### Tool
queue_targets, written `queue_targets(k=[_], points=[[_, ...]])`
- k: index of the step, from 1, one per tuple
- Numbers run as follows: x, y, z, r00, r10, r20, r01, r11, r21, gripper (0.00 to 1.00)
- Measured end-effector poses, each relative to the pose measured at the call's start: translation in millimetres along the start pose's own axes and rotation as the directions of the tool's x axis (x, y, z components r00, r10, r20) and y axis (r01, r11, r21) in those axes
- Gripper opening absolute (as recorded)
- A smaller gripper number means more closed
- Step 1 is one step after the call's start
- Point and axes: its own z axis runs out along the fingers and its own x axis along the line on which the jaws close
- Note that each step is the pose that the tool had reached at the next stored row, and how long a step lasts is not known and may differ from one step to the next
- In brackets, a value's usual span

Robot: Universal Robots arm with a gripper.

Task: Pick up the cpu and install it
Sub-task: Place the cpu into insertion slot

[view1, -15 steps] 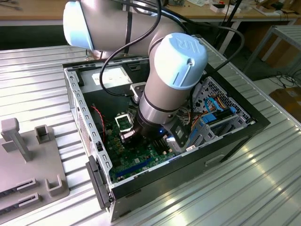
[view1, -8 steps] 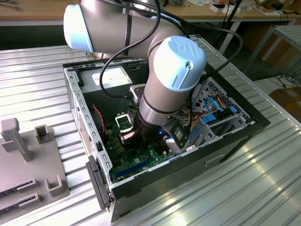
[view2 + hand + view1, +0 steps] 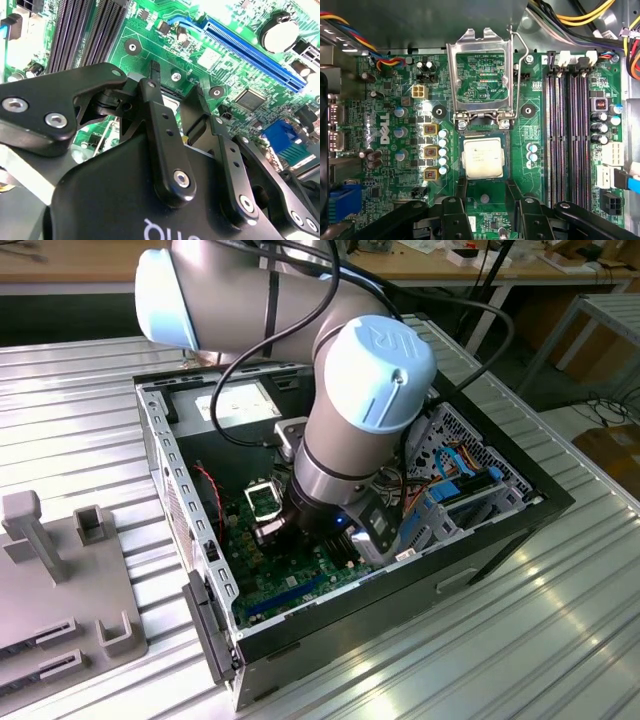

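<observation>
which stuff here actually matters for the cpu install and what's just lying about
Job in hand: cpu, lying flat; silver load frame, hinged open beside it; gripper, close to the cpu.
Just lying about: memory slots; blue expansion slot; coloured cables; grey fixture in the exterior view.

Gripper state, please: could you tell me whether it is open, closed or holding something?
Gripper: cannot be told; it is at the cpu on the motherboard.
</observation>
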Motion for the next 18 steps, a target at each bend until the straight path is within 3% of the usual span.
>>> queue_targets(k=[6,15,18], points=[[-0.1,4.4,1.6,1.0,-0.009,-0.0006,0.009,1.0,0.0003,0.44],[-0.1,2.5,1.6,0.9999,-0.016,-0.0011,0.016,0.9999,0.0028,0.44],[0.0,5.8,1.8,0.9995,-0.031,-0.0023,0.031,0.9995,0.0028,0.44]])
